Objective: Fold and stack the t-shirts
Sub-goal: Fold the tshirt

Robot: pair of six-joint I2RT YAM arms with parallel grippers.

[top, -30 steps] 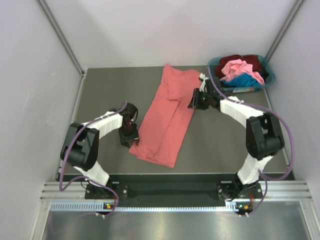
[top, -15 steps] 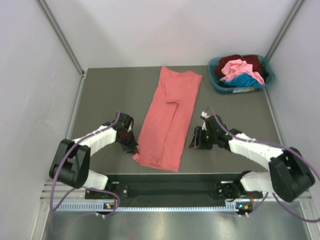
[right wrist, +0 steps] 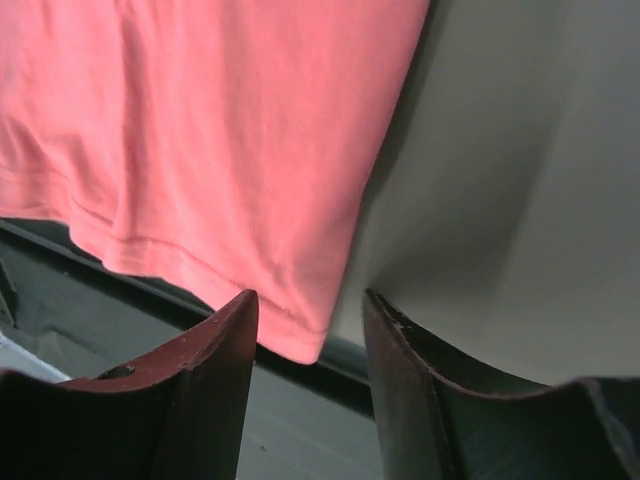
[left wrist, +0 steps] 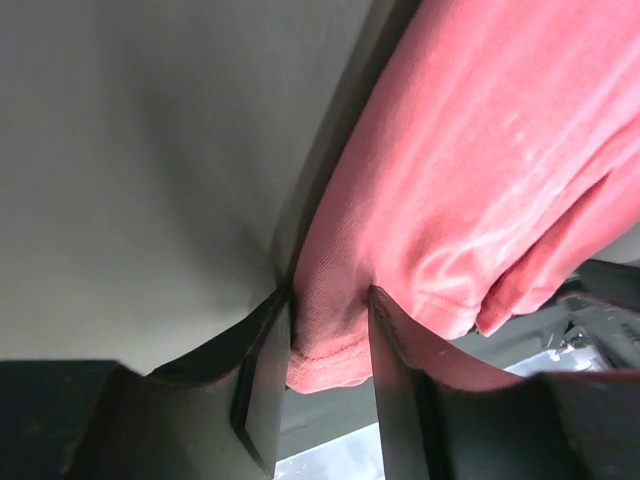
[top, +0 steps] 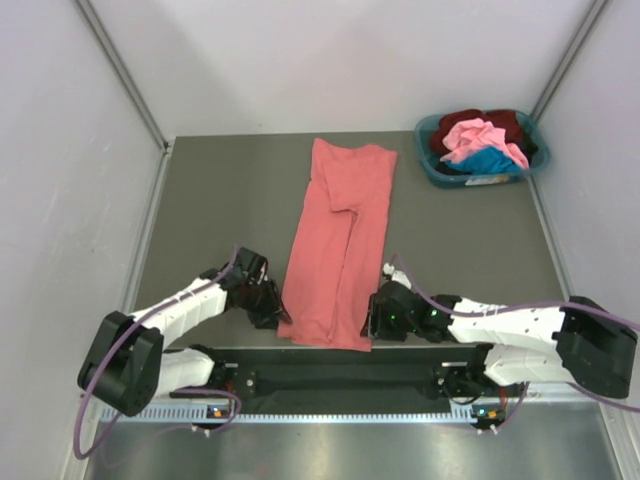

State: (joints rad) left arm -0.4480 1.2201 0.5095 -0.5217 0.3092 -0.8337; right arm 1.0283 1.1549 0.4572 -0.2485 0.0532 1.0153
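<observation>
A salmon-red t-shirt (top: 338, 240), folded into a long strip, lies down the middle of the table with its hem (left wrist: 330, 360) at the near edge. My left gripper (top: 274, 314) sits at the hem's left corner. In the left wrist view the left gripper (left wrist: 328, 295) is partly open around that bunched corner, and the cloth touches both fingers. My right gripper (top: 371, 322) is at the hem's right corner. In the right wrist view the right gripper (right wrist: 310, 295) is open, with the shirt's corner (right wrist: 300, 345) between the jaws and clear of them.
A teal basket (top: 500, 179) at the far right corner holds pink (top: 475, 135), dark maroon (top: 505, 122) and blue (top: 485, 160) t-shirts. White walls close in the table on the left, back and right. A black rail (top: 330, 375) runs along the near edge.
The shirt slid toward the near edge and straightened. My right gripper came from the shirt's far right side to its near right corner. My left gripper followed the near left corner.
</observation>
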